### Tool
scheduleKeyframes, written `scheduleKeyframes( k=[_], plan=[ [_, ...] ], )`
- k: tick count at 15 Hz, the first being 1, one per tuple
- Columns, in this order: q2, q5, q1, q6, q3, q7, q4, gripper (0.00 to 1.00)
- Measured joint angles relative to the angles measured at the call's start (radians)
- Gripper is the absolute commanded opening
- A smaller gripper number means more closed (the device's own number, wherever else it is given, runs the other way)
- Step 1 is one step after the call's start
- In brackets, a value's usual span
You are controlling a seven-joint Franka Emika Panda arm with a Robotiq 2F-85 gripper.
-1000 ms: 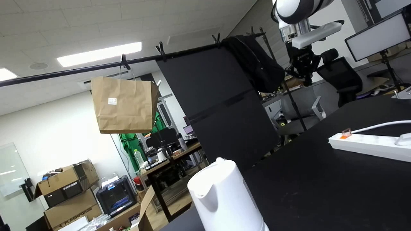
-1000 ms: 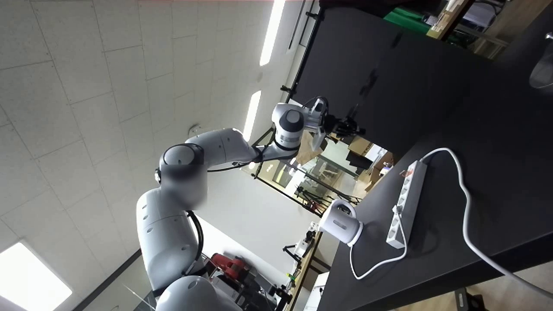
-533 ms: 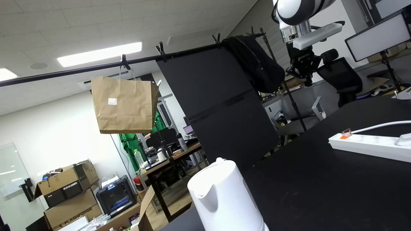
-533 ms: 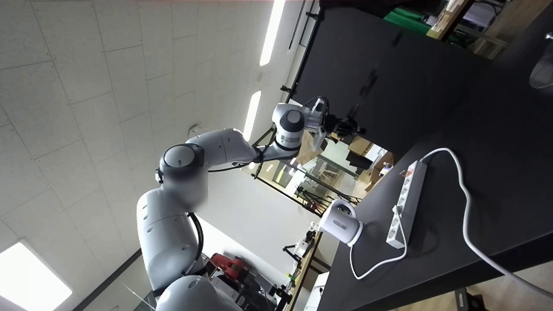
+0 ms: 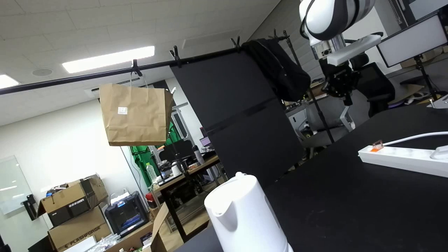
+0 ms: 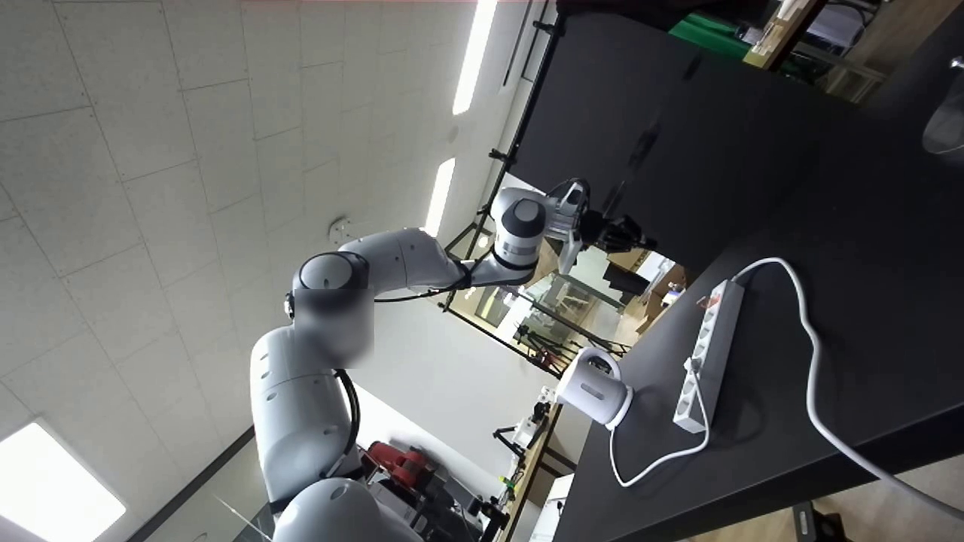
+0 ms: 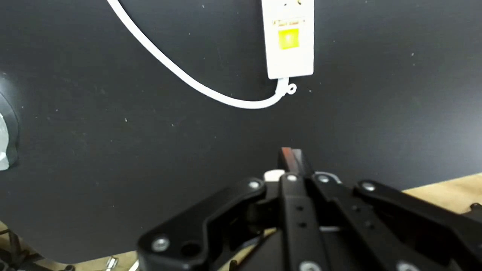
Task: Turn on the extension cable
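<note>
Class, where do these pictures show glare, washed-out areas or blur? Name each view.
Wrist view: power strip washed out, its switch looking yellow; pale glare on the tabletop, far right; gripper soft-focused. Both exterior views: ceiling lights blown to white. In an exterior view, a smeared patch over part of the arm.

Your hand (image 7: 292, 151) looks matt with shiny metal screws (image 7: 160, 244). You've got smooth plastic on extension cable (image 6: 718, 350) and kettle (image 6: 591, 385), dull sheen on the bench (image 7: 150, 158).
</note>
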State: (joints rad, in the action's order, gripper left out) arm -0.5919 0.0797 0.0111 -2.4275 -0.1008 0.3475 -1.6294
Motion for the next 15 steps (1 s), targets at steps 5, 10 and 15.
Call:
scheduleKeyframes(
  k=[5, 10, 15],
  plan=[
    [-0.071, -0.004, -0.036, 0.021, -0.012, 0.003, 0.006, 0.00],
    [-0.130, -0.007, -0.051, 0.020, -0.011, 0.003, 0.009, 0.00],
    [-0.178, -0.007, -0.051, 0.020, -0.015, 0.003, 0.021, 0.00]
  ],
)
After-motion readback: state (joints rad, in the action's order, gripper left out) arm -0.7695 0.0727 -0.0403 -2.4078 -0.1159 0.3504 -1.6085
